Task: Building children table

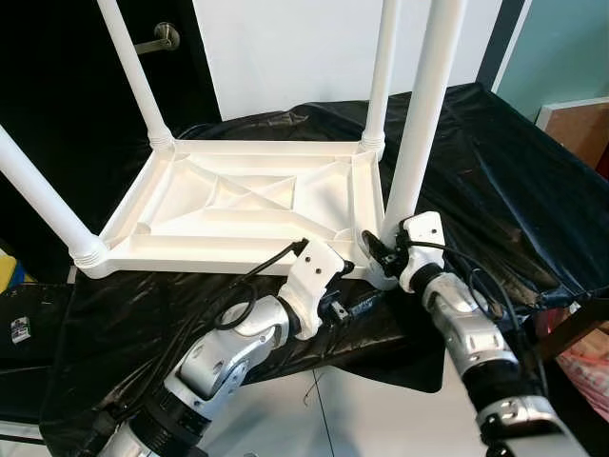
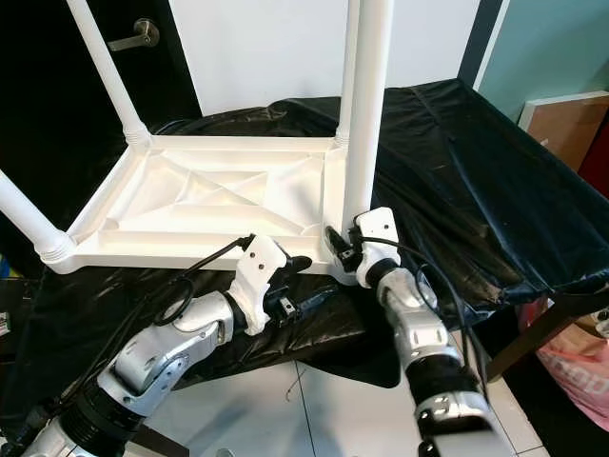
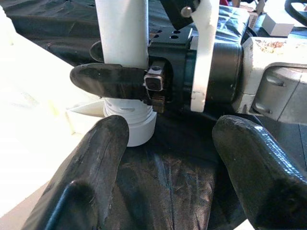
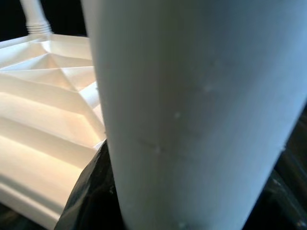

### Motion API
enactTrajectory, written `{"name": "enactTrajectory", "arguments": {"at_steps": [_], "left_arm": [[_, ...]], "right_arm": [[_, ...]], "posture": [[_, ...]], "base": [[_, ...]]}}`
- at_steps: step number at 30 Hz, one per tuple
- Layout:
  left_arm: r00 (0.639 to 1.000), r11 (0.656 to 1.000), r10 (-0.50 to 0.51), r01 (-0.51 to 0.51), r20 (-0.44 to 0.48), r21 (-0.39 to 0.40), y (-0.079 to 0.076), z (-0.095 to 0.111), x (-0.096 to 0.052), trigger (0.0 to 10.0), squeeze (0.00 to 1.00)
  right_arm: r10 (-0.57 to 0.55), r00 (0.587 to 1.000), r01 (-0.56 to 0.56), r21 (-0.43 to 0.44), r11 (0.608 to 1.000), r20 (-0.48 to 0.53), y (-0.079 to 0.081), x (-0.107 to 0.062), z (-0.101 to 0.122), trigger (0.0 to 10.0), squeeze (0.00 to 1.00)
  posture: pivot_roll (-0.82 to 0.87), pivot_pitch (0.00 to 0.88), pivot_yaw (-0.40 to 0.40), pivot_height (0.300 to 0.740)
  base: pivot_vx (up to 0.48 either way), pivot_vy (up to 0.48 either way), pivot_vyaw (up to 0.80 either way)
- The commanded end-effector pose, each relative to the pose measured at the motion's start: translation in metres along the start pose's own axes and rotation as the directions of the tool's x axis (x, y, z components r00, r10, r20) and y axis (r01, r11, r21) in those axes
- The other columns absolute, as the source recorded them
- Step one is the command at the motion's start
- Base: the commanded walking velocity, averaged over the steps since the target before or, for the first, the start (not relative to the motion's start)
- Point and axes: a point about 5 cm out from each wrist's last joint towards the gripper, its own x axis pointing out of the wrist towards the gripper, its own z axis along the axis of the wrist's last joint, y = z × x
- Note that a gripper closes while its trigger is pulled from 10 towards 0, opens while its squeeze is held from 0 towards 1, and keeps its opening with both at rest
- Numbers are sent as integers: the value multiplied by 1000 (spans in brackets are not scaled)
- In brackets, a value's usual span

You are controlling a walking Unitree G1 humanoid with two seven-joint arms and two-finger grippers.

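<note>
Fingers (image 3: 108, 80) of the right gripper (image 1: 373, 249) clamp the near right leg (image 1: 426, 105) just above its threaded base, seen from the left wrist; left gripper (image 3: 168, 158) gapes nearby. White tabletop (image 1: 238, 205) lies inverted on black sheeting (image 1: 476, 162).

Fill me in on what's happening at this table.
A white plastic children's table top lies upside down on a black sheet, with four white legs pointing up. The right gripper is clamped around the base of the near right leg, just above its threaded socket at the corner. The left gripper is open beside that same corner, fingers spread and holding nothing. The other three legs stand seated in their corners.
</note>
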Motion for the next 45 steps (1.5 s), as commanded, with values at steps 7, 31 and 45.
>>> {"name": "enactTrajectory", "arguments": {"at_steps": [7, 31, 45], "left_arm": [[996, 996, -93, 93, 4, 16, -5, -3, -2, 10000, 0], [998, 990, 60, -61, 10, 126, 4, -4, 2, 10000, 0], [994, 980, 106, -109, 24, 169, 9, -5, -1, 10000, 0]], "right_arm": [[-272, 955, 277, 31, 960, -118, -2, -11, -22, 10000, 0], [-342, 939, 344, 64, 937, -42, 10, -14, -10, 10000, 1000], [-65, 994, 60, 61, 996, 89, -15, -28, 6, 10000, 1000]], "posture": [[-34, 55, 16, 740], [-36, 41, 7, 740], [-43, 38, 9, 740]], "base": [[0, 0, 0], [0, 0, 0], [0, 0, 0]]}}
